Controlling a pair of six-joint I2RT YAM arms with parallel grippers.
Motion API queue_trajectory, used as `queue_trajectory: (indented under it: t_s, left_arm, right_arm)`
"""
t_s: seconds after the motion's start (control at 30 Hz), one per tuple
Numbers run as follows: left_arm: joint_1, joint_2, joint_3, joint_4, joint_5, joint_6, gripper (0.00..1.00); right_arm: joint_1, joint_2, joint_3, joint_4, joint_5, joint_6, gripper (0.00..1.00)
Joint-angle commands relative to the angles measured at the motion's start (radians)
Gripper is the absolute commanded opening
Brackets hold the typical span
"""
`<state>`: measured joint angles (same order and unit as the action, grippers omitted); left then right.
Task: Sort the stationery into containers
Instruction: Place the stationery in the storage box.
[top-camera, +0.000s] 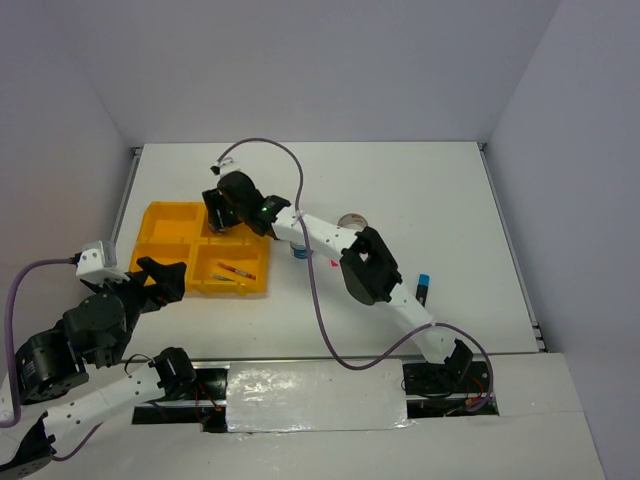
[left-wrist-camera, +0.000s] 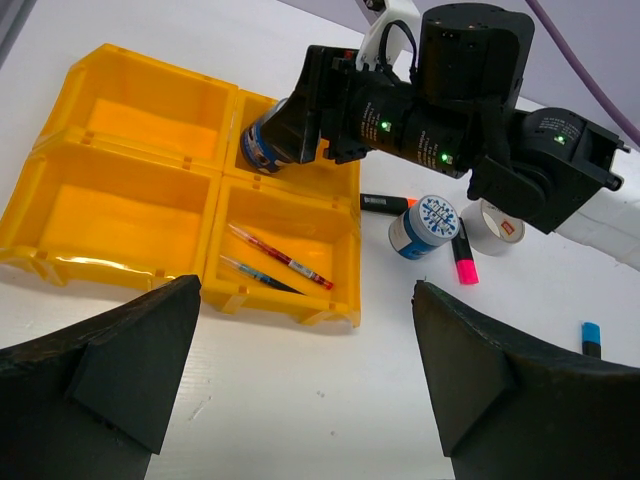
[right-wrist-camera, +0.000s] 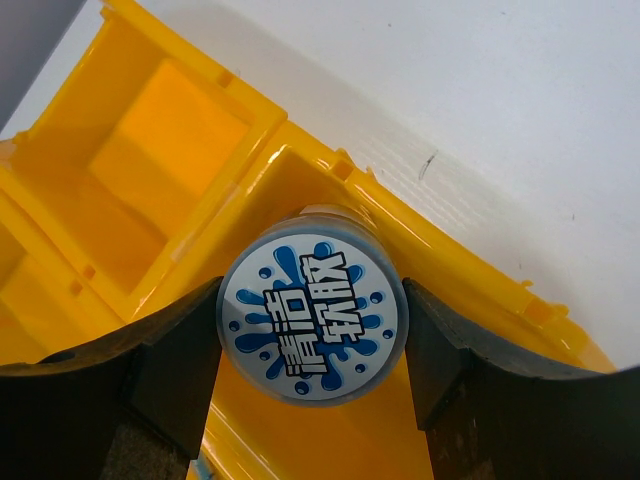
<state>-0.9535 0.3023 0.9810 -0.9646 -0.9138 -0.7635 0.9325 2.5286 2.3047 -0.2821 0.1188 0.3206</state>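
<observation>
My right gripper (top-camera: 222, 212) is shut on a small jar with a blue-white patterned lid, its fingers (right-wrist-camera: 180, 350) pressed on both sides. It holds the jar (left-wrist-camera: 262, 140) over the far right compartment of the yellow-orange tray (top-camera: 168, 225). A red pen (left-wrist-camera: 285, 258) and a blue pen (left-wrist-camera: 255, 273) lie in the near right compartment. My left gripper (left-wrist-camera: 307, 300) is open and empty, just short of the tray's near edge (left-wrist-camera: 280, 305). On the table right of the tray lie a second jar, a pink highlighter (left-wrist-camera: 465, 266), a grey tape ring (left-wrist-camera: 495, 225) and a black marker (left-wrist-camera: 385, 203).
A blue-capped marker (top-camera: 424, 288) lies on the table near the right arm's base. The right arm (top-camera: 365, 265) stretches across the table's middle above the loose items. The tray's two left compartments (left-wrist-camera: 130, 120) hold nothing.
</observation>
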Motion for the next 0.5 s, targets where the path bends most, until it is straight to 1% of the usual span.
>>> queue_trajectory:
  t_s: [0.0,0.1,0.13,0.17,0.2,0.27,0.3,0.33,0.4,0.47]
  left_arm:
    - [0.001,-0.003,0.005,0.043,0.001,0.013,0.99]
    - [0.001,0.001,0.005,0.044,0.004,0.016,0.99]
    - [0.002,0.003,0.005,0.044,0.004,0.016,0.99]
    - [0.001,0.004,0.005,0.046,0.006,0.018,0.99]
    - [0.002,0.004,0.004,0.044,0.006,0.020,0.99]
    - [0.002,0.008,0.005,0.047,0.009,0.021,0.99]
    - [0.002,0.008,0.004,0.049,0.009,0.021,0.99]
    - [0.002,0.009,0.004,0.049,0.010,0.023,0.99]
    - [0.002,0.009,0.005,0.049,0.010,0.023,0.99]
    - [0.002,0.008,0.004,0.049,0.012,0.023,0.99]
  right_arm:
    - [-0.004,0.010,0.097,0.058,-0.014,-0.052,0.30]
    - [-0.011,0.015,0.114,0.050,-0.036,-0.055,0.41]
    - [-0.012,0.006,0.105,0.050,-0.041,-0.055,0.50]
    - [-0.009,-0.002,0.098,0.049,-0.047,-0.057,0.54]
    - [-0.008,-0.028,0.073,0.050,-0.056,-0.057,0.62]
    - [-0.005,-0.063,0.033,0.064,-0.062,-0.061,0.65]
    - [-0.001,-0.101,0.000,0.067,-0.064,-0.066,0.73]
    - [0.000,-0.120,-0.011,0.069,-0.067,-0.074,0.85]
    - [0.003,-0.158,-0.019,0.054,-0.073,-0.080,0.95]
    - [0.005,-0.174,-0.008,0.023,-0.076,-0.092,0.96]
